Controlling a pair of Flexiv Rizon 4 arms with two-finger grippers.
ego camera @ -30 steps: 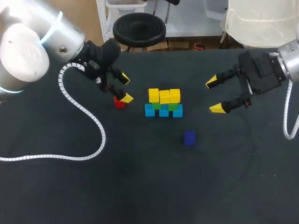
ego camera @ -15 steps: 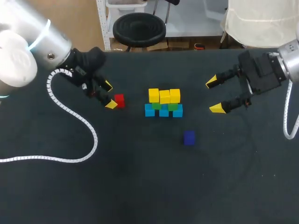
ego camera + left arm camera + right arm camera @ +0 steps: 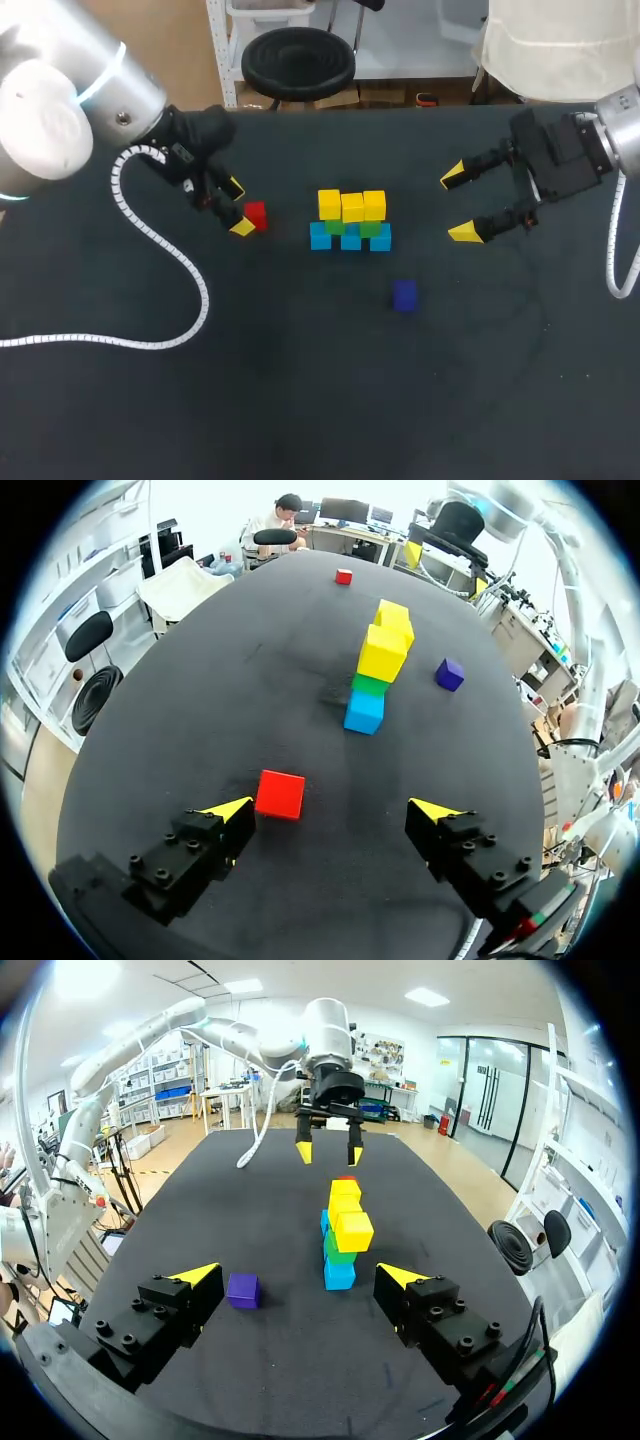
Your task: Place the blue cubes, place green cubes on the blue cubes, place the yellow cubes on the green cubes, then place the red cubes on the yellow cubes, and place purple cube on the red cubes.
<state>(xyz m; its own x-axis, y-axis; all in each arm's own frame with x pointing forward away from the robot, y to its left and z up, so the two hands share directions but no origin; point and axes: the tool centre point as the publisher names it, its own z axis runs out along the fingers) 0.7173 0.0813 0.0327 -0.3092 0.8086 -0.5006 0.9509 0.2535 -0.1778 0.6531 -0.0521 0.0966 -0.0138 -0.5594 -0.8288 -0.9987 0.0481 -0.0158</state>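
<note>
Backed away since a second ago, the left gripper [image 3: 237,207] stands left of the stack [image 3: 350,222], jaws spread, one red cube [image 3: 255,215] just beside it. That stack shows three blue cubes [image 3: 350,240], two green cubes [image 3: 335,228] and three yellow cubes [image 3: 352,208], with one purple cube [image 3: 404,294] near it. Right of the stack hangs the right gripper [image 3: 460,204], jaws spread, and a second red cube [image 3: 343,576] lies well beyond the stack on that side.

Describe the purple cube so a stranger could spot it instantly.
On the dark table, find the blue, green and yellow cube stack. The purple cube sits apart from it, toward the right arm and nearer the robot. It alone is purple and touches nothing.
</note>
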